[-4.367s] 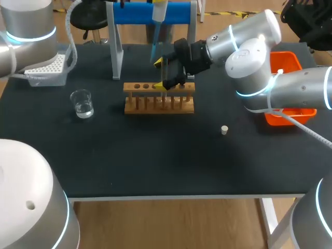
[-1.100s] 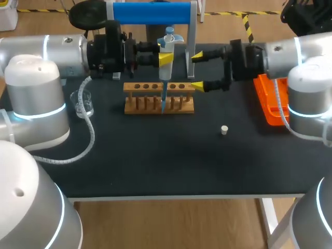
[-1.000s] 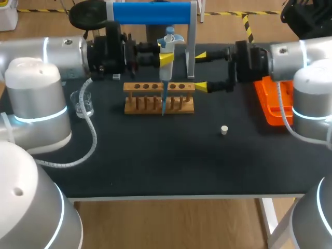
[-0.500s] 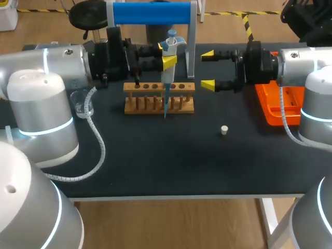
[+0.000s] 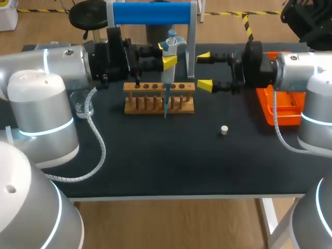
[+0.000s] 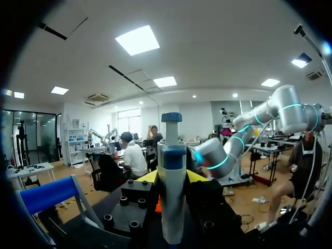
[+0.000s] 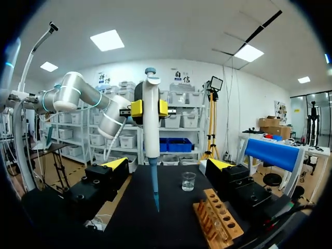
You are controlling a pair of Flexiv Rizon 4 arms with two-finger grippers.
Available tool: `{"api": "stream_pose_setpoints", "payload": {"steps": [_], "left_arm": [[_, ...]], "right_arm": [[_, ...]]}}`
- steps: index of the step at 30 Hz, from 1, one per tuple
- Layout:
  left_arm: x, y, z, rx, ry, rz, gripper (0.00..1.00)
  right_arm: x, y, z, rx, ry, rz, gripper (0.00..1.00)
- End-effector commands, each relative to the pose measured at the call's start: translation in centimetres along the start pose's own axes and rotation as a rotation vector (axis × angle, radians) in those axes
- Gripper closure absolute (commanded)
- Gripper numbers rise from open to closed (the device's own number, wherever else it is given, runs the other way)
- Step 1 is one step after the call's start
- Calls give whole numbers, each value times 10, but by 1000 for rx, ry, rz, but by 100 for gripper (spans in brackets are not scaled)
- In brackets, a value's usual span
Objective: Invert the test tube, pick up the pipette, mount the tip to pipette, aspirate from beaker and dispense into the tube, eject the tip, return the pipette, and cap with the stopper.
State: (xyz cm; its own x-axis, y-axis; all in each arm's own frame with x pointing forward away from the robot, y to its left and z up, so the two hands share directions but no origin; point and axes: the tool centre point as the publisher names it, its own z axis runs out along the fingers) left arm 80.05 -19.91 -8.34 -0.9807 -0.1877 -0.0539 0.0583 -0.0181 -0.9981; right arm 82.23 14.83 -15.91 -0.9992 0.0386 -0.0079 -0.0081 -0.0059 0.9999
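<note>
left claw (image 5: pixel 167 59): clenched on the pipette (image 5: pixel 166 78), a yellow tip on either side of its body, above the back middle of the bench (image 5: pixel 155 161).
pipette: upright, its blue tip (image 5: pixel 165 104) pointing down, close by the wooden rack (image 5: pixel 145 101).
right claw (image 5: pixel 204 69): released, fingers spread wide, beside the wooden rack toward the bench's right edge, facing the pipette.
wooden rack: back middle of the bench, before the blue stand (image 5: pixel 150 13).
beaker (image 5: pixel 83 105): near the left edge, partly hidden by the left arm (image 5: pixel 57 62).
stopper (image 5: pixel 224 129): alone on the bench, right of centre.
orange tray (image 5: pixel 285 106): at the right edge.
</note>
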Motion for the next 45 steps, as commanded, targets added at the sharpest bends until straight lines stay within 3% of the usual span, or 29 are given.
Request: {"api": "stream_pose_setpoints", "payload": {"steps": [1, 20, 45], "left_arm": [[1, 0, 1, 3, -6, 1, 100], [1, 0, 1, 3, -6, 1, 100], [1, 0, 1, 3, -6, 1, 100]], "right_arm": [[11, 6, 4, -8, -4, 5, 0], [37, 25, 36, -51, 49, -7, 0], [23, 25, 63, 0, 101, -25, 8]]}}
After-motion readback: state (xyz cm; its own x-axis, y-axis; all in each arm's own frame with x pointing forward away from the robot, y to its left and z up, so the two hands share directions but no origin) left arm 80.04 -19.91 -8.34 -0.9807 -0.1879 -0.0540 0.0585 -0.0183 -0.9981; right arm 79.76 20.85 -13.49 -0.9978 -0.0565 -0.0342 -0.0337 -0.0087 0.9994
